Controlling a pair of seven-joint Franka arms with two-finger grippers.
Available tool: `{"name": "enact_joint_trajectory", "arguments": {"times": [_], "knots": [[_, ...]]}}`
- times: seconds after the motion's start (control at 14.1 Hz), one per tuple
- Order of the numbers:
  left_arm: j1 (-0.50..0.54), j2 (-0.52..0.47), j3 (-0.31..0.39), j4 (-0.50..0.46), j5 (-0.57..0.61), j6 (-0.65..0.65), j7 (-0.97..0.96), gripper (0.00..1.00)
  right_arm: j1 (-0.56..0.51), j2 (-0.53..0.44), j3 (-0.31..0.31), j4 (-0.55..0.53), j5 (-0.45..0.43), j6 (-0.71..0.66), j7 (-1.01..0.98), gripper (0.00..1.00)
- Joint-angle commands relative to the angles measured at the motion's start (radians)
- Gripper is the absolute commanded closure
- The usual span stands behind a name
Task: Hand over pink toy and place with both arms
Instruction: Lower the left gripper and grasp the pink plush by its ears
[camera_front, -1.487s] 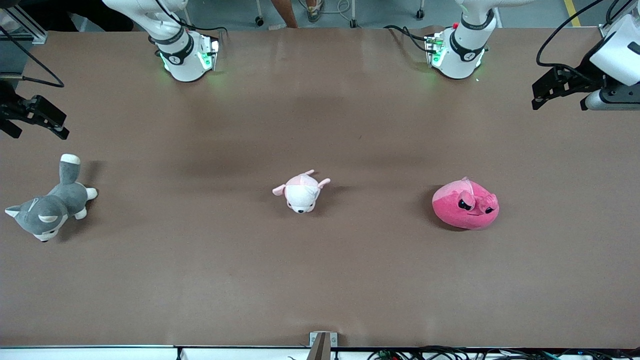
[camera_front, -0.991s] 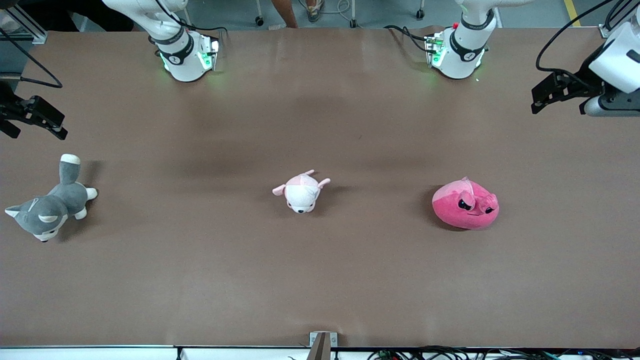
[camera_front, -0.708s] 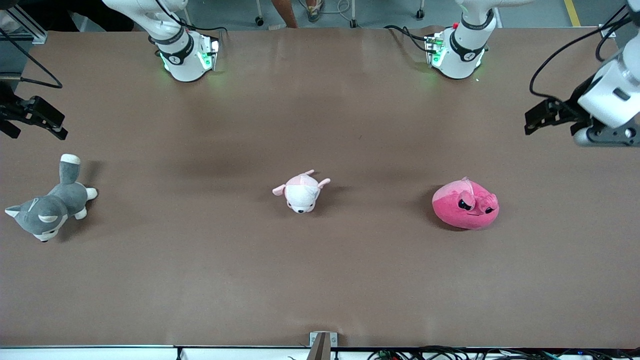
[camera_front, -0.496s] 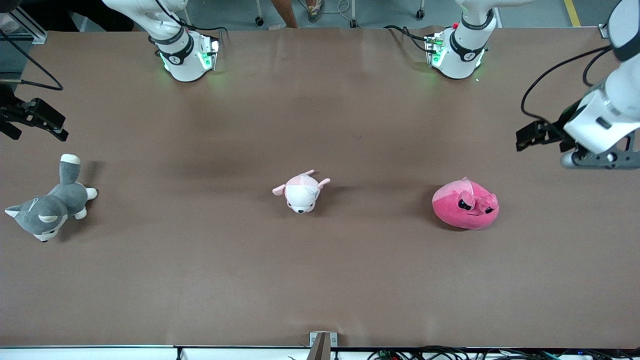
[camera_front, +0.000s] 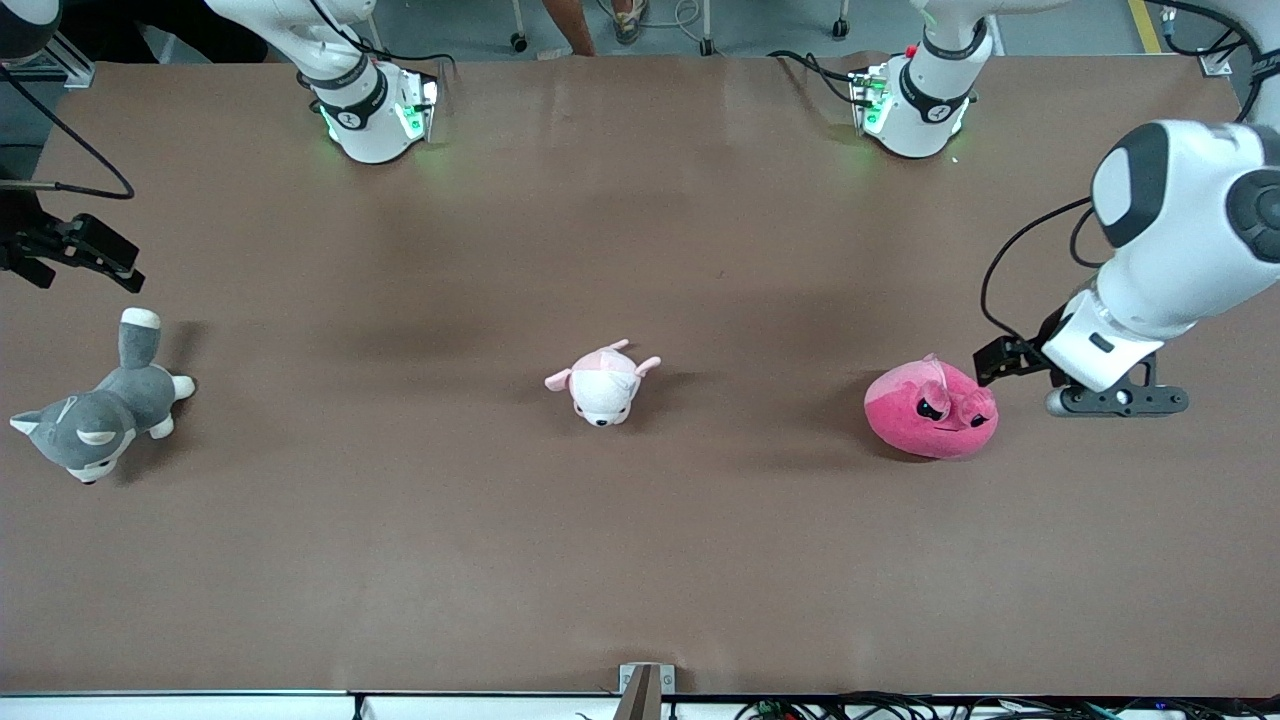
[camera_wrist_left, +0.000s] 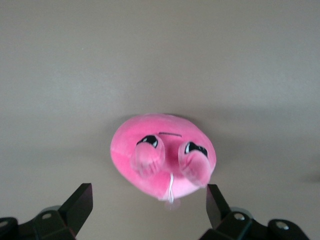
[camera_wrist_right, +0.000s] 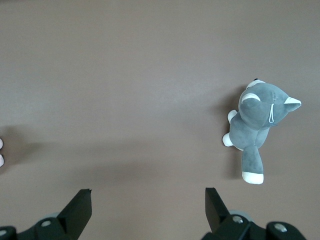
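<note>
Front view: on the table (camera_front: 640, 560), the pink toy (camera_front: 930, 410) lies toward the left arm's end, well apart from the pale plush (camera_front: 603, 383) and the grey dog (camera_front: 95, 412). Its long axis runs along the table's length and its face points toward the front camera. The left gripper (camera_front: 1000, 358), fingers apart and empty, hangs just beside the toy. The step looks like the approach; next it must centre over the toy, lower and close. The right gripper (camera_front: 85, 250), fingers apart, waits above the table near the dog.
</note>
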Motion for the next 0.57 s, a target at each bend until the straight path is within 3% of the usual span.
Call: {"name": "enact_joint_trajectory", "arguments": {"times": [0.0, 0.21, 0.5], "knots": [[0.006, -0.006, 0.000, -0.085, -0.002, 0.118, -0.012, 0.00, -0.016, -0.049, 0.009, -0.054, 0.011, 0.019, -0.005, 0.00], [0.006, 0.023, 0.000, -0.151, -0.003, 0.240, -0.015, 0.04, -0.017, -0.080, 0.009, -0.085, 0.011, 0.031, -0.007, 0.00], [0.015, 0.052, 0.000, -0.145, -0.003, 0.243, -0.015, 0.16, -0.019, -0.086, 0.007, -0.082, 0.010, 0.030, -0.008, 0.00]]}}
